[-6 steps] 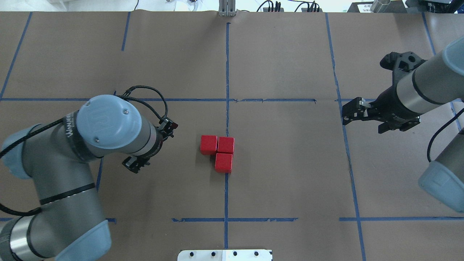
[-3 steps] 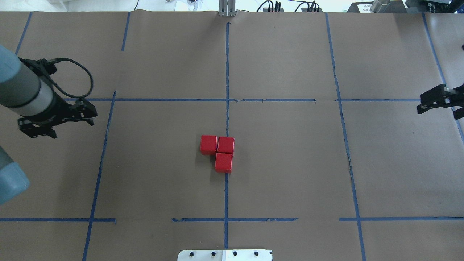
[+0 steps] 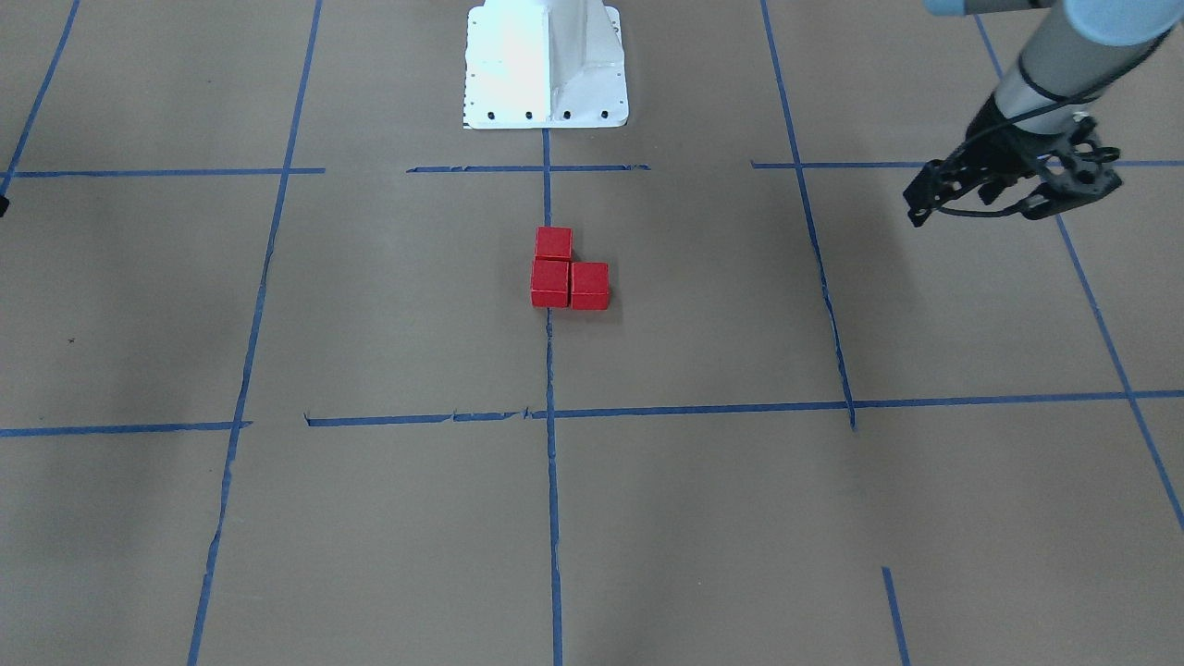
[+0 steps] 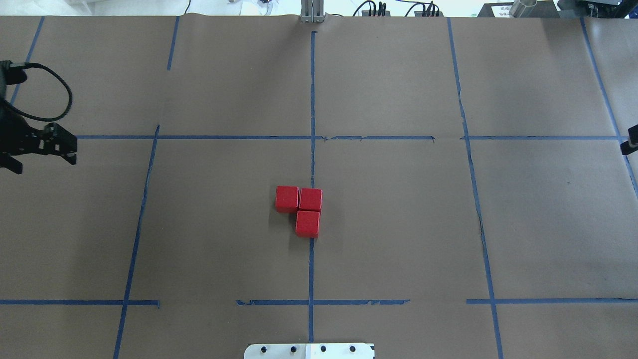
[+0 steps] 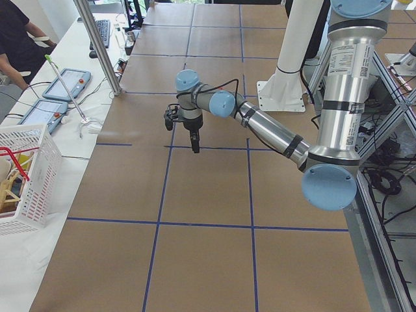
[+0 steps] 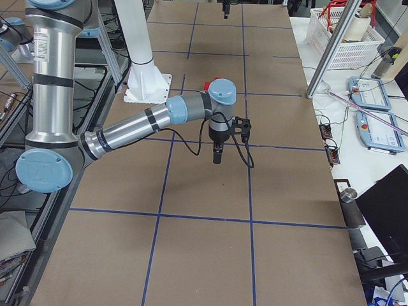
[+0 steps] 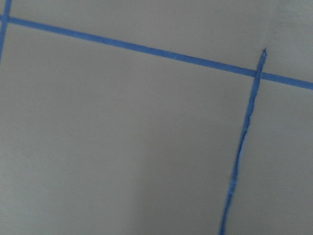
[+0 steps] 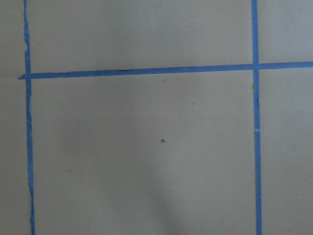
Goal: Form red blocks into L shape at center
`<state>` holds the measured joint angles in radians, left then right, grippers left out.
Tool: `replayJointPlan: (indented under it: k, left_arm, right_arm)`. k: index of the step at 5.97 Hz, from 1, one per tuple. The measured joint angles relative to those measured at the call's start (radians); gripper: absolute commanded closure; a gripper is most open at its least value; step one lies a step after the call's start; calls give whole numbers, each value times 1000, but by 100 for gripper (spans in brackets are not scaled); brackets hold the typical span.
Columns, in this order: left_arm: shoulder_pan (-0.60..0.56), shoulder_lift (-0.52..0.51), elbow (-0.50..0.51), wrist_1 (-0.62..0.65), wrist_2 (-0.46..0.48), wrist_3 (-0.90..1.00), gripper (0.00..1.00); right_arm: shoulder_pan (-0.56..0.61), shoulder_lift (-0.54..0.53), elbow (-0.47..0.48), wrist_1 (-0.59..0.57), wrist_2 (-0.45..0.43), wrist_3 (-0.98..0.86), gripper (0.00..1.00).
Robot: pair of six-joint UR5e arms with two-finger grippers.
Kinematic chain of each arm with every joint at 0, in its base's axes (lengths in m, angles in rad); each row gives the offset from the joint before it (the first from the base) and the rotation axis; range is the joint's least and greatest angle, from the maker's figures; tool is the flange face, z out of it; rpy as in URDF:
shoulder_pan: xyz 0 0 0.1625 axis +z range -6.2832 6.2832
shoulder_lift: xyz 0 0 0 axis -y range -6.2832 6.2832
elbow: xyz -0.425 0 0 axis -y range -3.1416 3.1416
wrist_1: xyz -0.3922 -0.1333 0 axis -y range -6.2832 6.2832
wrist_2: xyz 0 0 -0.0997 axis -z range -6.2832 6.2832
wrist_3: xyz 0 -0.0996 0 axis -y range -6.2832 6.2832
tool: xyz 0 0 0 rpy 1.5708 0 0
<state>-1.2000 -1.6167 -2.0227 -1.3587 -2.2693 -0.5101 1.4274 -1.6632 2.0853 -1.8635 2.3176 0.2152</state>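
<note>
Three red blocks (image 4: 300,208) touching in L at center (image 4: 398,219), left gripper (image 3: 925,199) far off, fingers apart, right gripper (image 4: 629,141) at edge, state unclear

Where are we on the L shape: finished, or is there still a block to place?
It looks done: the three red blocks sit touching in an L on the center cell's vertical tape line. Nothing is in hand; the left gripper is out at the table's edge, carrying no block, and the right gripper barely shows. Nothing visible remains.
</note>
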Motion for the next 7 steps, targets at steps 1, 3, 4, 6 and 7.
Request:
replayJointPlan:
  k: [1,3,4,6,7]
  left_arm:
    - [-99,22,54,6,-14,241,0]
    - [-281,53,152,8,-20,590,0]
    - [-358,60,217,5,-40,704,0]
    - [-411,68,303,-3,-123,742,0]
    - [-414,68,310,-5,-134,702,0]
  right_arm:
    - [54,-4,-1,-69,0,-102,0]
    - [118,-9,1,-154,1,-205,0]
    - [140,-14,0,-170,2,-233,0]
    - [155,-45,-10,-170,19,-243,0]
    - [154,-44,-34,-165,27,-240,0]
